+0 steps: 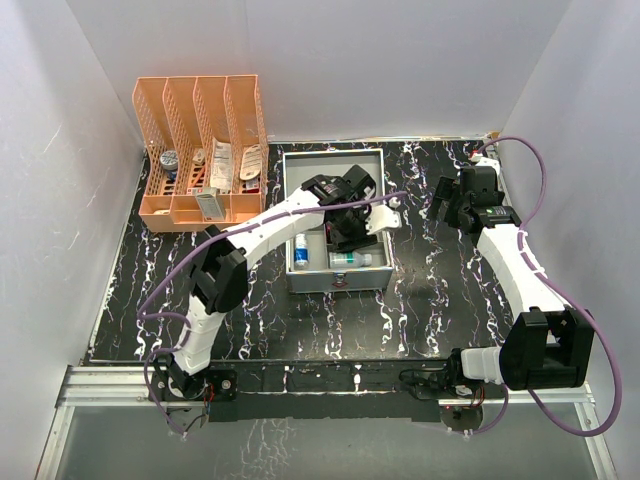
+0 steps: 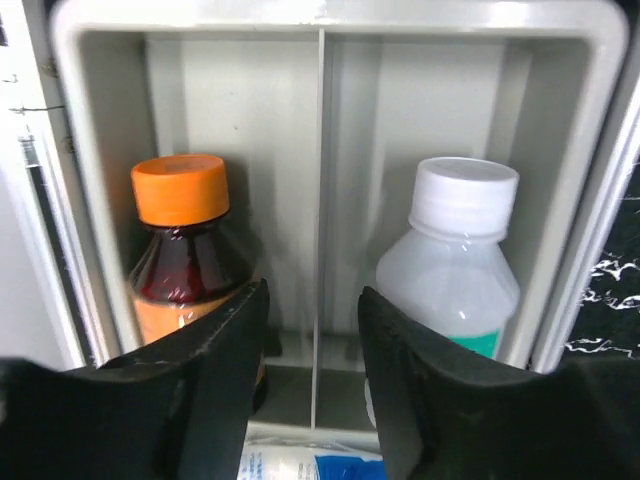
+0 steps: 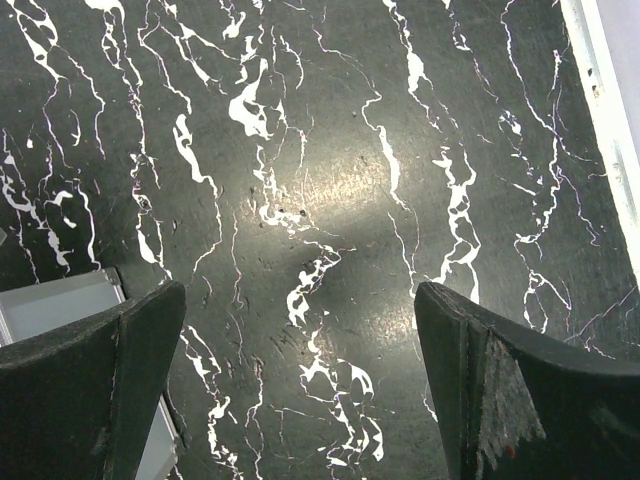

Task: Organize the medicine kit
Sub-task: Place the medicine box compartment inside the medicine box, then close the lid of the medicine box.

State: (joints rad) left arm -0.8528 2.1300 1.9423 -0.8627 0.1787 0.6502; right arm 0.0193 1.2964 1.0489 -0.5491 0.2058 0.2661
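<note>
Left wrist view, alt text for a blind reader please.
A brown bottle with an orange cap and a translucent white-capped bottle sit in adjacent compartments of the medicine kit. The open, empty left gripper frames the divider between them.

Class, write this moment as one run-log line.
left gripper: open, empty, in medicine kit by orange-capped bottle and white-capped bottle | right gripper: open, over table

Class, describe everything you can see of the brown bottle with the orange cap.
The dark brown glossy bottle with an orange cap sits in the left compartment of a grey divided plastic tray, cap toward the tray's end wall. An orange label shows low down. A finger of the left gripper hides its base; contact is unclear.
</note>
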